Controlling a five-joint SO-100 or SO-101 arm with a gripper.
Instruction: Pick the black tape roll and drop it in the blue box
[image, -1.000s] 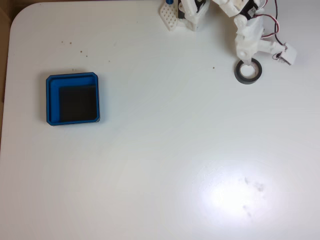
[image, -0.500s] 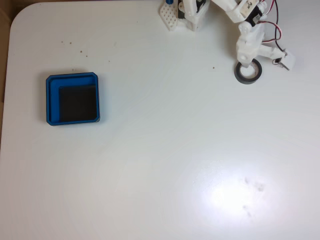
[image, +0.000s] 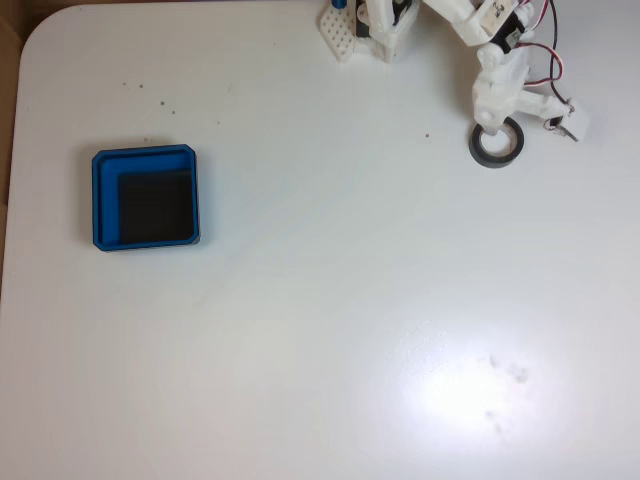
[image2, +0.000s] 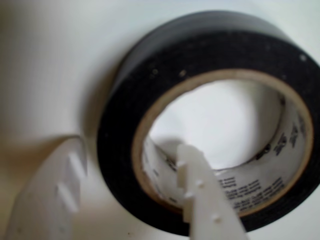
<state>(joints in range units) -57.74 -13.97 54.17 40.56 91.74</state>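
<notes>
White table (image: 330, 300), glare lower right | I see the roll's top rim hidden under the arm in the fixed view | gripper (image2: 130, 195) spread, straddling the black tape roll (image2: 120, 125) wall, one finger inside its core, one outside, not clamped | blue box (image: 106, 200) well apart, far left

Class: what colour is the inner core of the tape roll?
Pale tan cardboard with dark printed lettering, inside the black tape roll; clearest in the wrist view.
</notes>
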